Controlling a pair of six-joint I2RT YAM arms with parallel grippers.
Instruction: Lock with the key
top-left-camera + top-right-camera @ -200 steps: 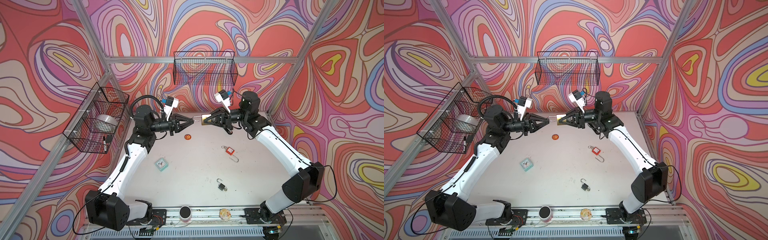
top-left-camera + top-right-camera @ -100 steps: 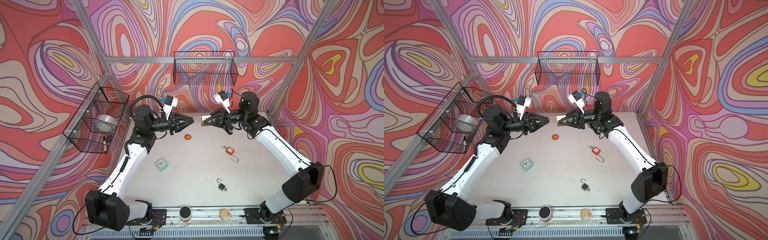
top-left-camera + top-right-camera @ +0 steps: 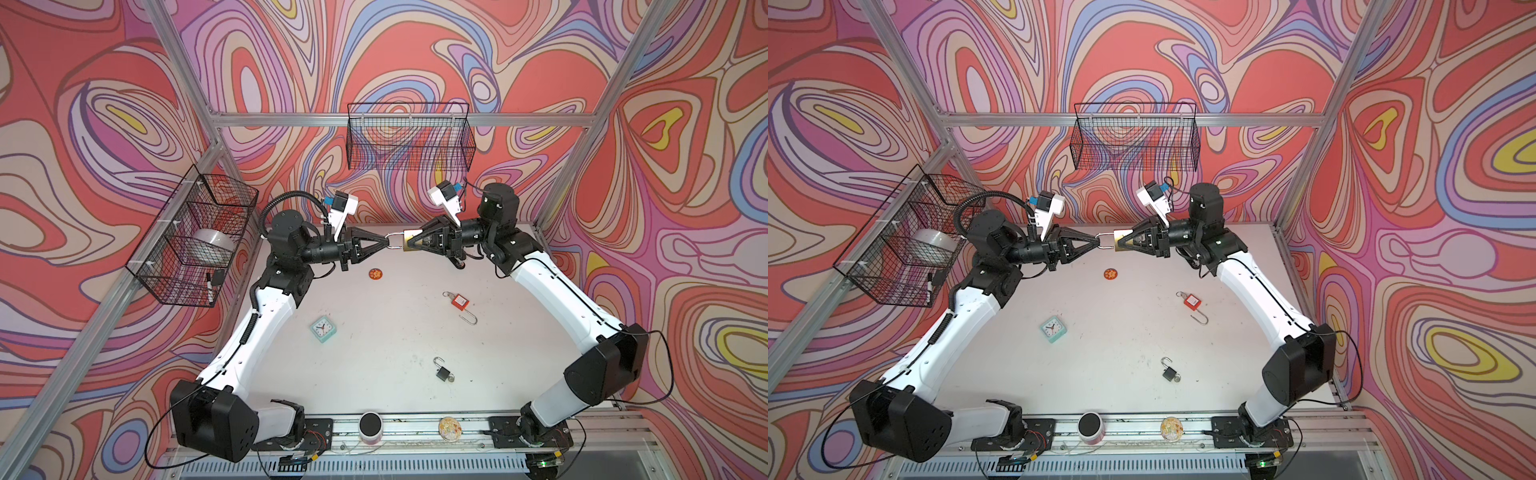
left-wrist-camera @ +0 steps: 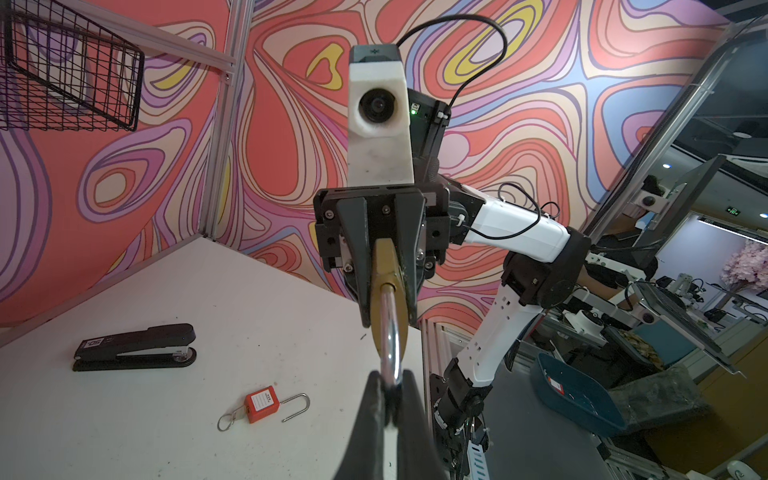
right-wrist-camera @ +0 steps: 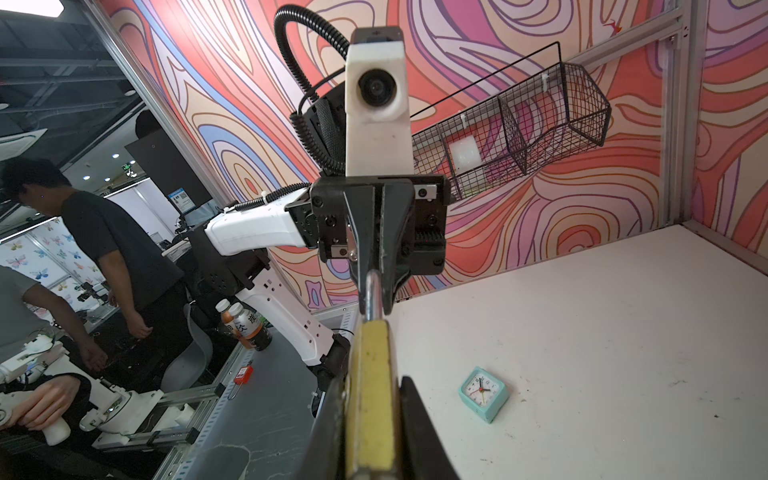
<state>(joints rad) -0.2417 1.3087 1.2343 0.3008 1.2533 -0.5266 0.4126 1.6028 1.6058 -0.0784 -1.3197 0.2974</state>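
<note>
In the upper middle of both top views, the left gripper (image 3: 385,242) is now pinching tight on the silver shackle (image 3: 395,241) of the brass padlock (image 3: 408,246). A second ago its jaws were standing slightly apart just short of it, so I judge the lock is now being braced at both ends for working the shackle. The right gripper (image 3: 415,244) is staying clamped narrowly on the padlock's body, holding it in the air over the upper part of the table (image 3: 395,332). Both arms are reaching in level from left and right, fingertips meeting nose to nose, and no key is showing.
</note>
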